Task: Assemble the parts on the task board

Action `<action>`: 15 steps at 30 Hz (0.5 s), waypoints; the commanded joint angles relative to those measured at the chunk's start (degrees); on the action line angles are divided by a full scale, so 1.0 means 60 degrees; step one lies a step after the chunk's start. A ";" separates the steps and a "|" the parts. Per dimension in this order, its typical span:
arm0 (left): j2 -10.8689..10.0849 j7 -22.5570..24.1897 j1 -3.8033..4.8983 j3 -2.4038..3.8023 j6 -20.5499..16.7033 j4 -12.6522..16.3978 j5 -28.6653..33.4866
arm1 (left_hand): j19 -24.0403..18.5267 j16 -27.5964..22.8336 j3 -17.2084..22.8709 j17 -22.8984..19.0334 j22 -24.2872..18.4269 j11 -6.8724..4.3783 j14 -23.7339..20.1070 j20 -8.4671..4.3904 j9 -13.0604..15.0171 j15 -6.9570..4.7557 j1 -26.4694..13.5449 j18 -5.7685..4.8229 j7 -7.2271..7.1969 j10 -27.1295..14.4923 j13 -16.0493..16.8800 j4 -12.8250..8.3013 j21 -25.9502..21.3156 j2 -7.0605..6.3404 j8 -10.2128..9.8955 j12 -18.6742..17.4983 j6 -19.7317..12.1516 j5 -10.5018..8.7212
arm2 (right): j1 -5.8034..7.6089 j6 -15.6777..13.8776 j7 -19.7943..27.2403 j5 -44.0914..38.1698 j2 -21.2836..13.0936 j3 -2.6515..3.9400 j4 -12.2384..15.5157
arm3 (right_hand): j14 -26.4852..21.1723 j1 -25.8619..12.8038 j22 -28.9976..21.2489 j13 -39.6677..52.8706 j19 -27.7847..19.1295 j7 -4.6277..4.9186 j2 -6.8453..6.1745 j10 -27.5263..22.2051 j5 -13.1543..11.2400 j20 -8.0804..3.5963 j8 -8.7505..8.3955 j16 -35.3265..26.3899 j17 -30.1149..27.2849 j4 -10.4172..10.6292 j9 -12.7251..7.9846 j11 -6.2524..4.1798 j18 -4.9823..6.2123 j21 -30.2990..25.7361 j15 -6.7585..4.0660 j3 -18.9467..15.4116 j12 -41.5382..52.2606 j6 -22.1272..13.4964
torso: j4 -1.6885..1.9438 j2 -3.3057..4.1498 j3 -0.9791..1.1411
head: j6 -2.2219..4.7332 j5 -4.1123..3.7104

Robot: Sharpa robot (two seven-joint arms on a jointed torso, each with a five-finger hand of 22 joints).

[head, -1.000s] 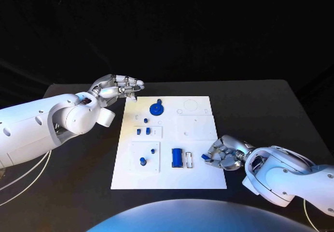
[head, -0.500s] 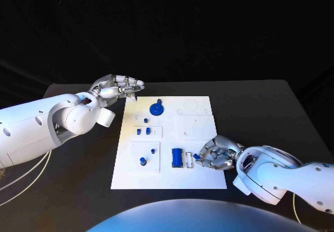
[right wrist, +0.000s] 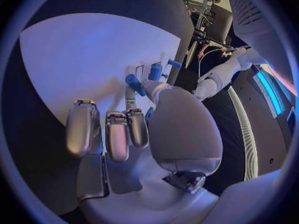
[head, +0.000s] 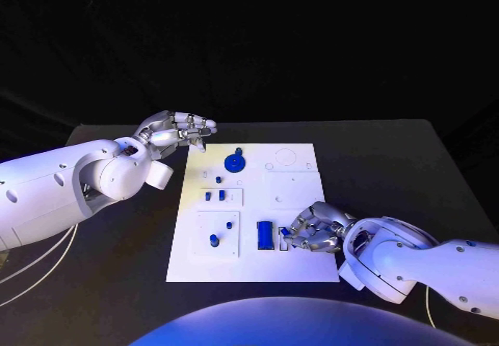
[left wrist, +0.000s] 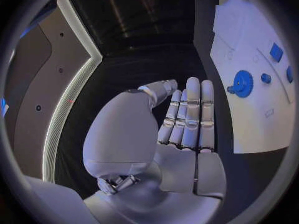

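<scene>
The white task board (head: 296, 191) lies in the middle of the black table. On it sit a blue gear (head: 235, 162), a blue block (head: 265, 235) and several small blue pieces (head: 214, 239). My right hand (head: 314, 229) hovers over the board's near right part, just right of the block, pinching a small blue peg (right wrist: 133, 83) between thumb and finger. The peg's tip shows by the narrow slot (head: 283, 240) beside the block. My left hand (head: 177, 130) hangs off the board's far left corner, fingers side by side and holding nothing; the gear (left wrist: 240, 81) lies beyond its fingers (left wrist: 190, 114).
The board's far right part carries a pale ring outline (head: 284, 155) and a blank square plate (head: 291, 191). Black table (head: 395, 166) surrounds the board on all sides, with its far edge behind the left hand.
My right hand has slid left across the board's near right part with the blue peg, ending close to the slot by the blue block. The left hand has stayed still.
</scene>
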 commanded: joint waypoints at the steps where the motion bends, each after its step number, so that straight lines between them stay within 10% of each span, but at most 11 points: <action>1: 0.0013 0.0034 0.0006 0.0006 0.0137 0.0032 -0.0002 | -0.0017 0.0063 0.0003 -0.0016 0.0007 0.0023 -0.0067 0.0016 -0.0016 0.0006 -0.0024 0.0138 0.0042 -0.0066 -0.0014 -0.0057 -0.0007 0.0056 0.0039 0.0052 -0.0063 0.0044 | -0.0004 -0.0014 -0.0118 0.0037 0.0069 -0.0002 -0.0031 | 0.0904 -0.0238 0.1802 0.1657 0.0183 -0.0076 -0.0011 0.0537 -0.0006 0.0027 0.0188 0.0044 0.1897 -0.0165 0.0546 0.0074 -0.0128 0.0056 0.0025 0.0251 0.0056 0.0158 | -0.0001 0.0003 0.0000 | 0.0002 0.0007; 15: 0.0011 0.0019 0.0006 0.0006 0.0146 0.0037 -0.0002 | -0.0018 0.0064 0.0002 -0.0018 0.0009 0.0026 -0.0067 0.0018 -0.0018 0.0010 -0.0036 0.0136 0.0045 -0.0071 -0.0015 -0.0054 -0.0005 0.0057 0.0040 0.0056 -0.0065 0.0044 | -0.0005 0.0318 -0.0248 -0.0006 0.0216 -0.0001 -0.0126 | 0.0907 -0.0995 0.1805 0.1720 0.0193 -0.0074 -0.0167 0.0578 -0.0070 0.0024 0.0182 0.0050 0.1916 0.0003 0.0541 0.0077 -0.0131 0.0068 0.0025 -0.0191 0.0142 0.0299 | -0.0004 0.0002 0.0003 | 0.0002 0.0031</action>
